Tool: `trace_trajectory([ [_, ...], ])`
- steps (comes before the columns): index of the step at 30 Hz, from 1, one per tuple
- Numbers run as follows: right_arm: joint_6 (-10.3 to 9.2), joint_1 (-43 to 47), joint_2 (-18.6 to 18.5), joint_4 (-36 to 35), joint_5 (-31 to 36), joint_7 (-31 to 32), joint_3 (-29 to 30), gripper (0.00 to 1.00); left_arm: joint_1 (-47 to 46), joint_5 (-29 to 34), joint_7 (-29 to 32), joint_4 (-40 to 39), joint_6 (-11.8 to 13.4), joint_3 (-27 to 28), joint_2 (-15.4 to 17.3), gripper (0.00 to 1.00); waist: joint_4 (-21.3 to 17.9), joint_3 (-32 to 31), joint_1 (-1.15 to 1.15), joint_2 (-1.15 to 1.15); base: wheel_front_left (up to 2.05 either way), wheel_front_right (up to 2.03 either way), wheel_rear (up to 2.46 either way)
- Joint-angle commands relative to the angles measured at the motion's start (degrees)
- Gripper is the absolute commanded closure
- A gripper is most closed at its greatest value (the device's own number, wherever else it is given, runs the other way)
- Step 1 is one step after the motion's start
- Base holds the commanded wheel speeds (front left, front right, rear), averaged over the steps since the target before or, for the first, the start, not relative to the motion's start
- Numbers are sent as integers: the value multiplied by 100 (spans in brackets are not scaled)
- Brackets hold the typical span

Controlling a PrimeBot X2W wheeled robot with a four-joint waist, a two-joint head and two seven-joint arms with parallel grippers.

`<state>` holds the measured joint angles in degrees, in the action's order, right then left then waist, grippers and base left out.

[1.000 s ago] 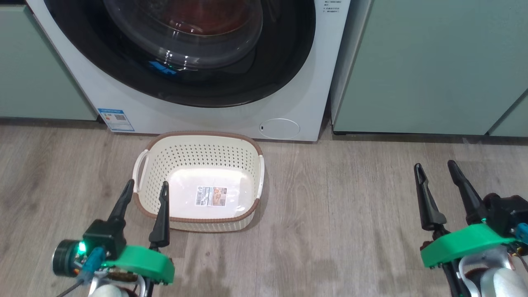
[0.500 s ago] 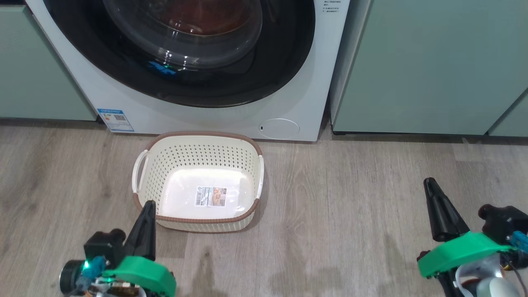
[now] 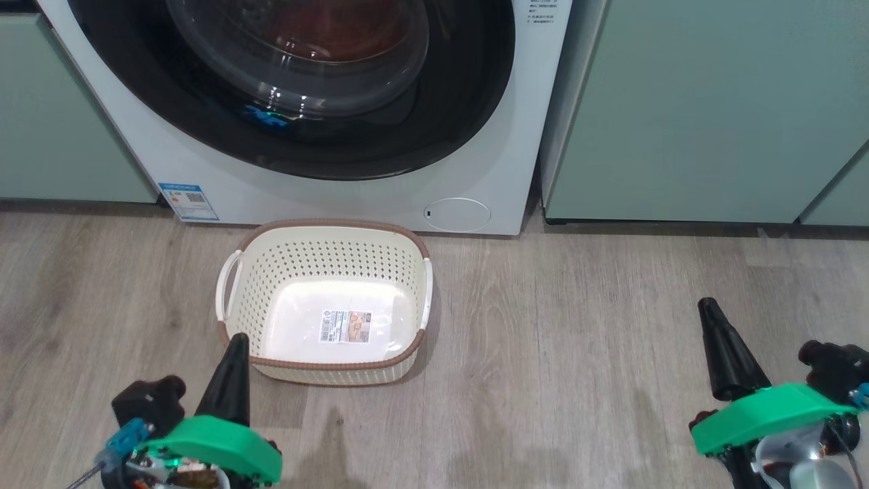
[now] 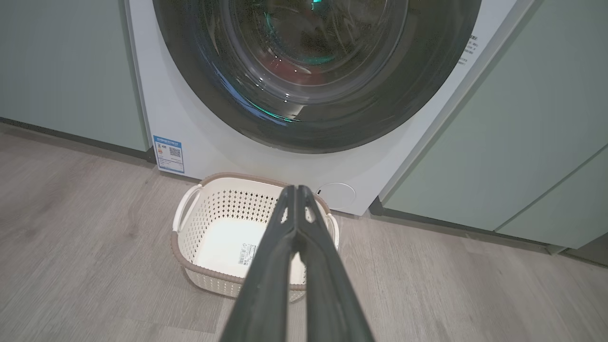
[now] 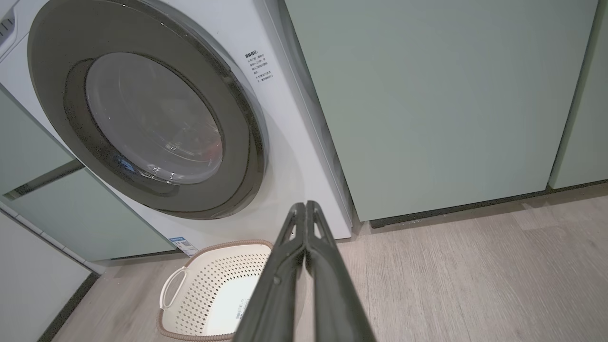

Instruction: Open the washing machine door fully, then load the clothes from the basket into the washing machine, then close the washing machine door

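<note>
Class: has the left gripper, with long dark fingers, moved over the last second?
Yes: the left gripper has drawn back down the view, away from the cream-white perforated basket, and shut.

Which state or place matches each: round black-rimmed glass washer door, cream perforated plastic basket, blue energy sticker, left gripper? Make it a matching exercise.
Column one:
1. glossy black-rimmed round glass washing machine door
2. cream perforated plastic basket
3. blue rectangular energy sticker
4. left gripper

Column two:
A. fingers pressed together
B. lower left corner of the white washing machine front
C. closed
D. bare inside but for a label sticker

Pairs: 1-C, 2-D, 3-B, 4-A.
</note>
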<state>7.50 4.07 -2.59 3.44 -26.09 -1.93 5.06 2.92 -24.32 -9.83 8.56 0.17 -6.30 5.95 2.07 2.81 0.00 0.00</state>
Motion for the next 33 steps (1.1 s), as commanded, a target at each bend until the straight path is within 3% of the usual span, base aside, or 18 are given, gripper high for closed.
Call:
trace_trajectory([
  [1,0,-259,-59,-152,-140,17,-24,100,-272,-122,21,-142,-21,108,20,100,-1,-2,0,0,0,0,0],
  [33,0,-488,-94,215,-2168,219,-34,100,-465,-2178,494,68,-249,443,-62,100,-64,-82,0,0,0,0,0],
])
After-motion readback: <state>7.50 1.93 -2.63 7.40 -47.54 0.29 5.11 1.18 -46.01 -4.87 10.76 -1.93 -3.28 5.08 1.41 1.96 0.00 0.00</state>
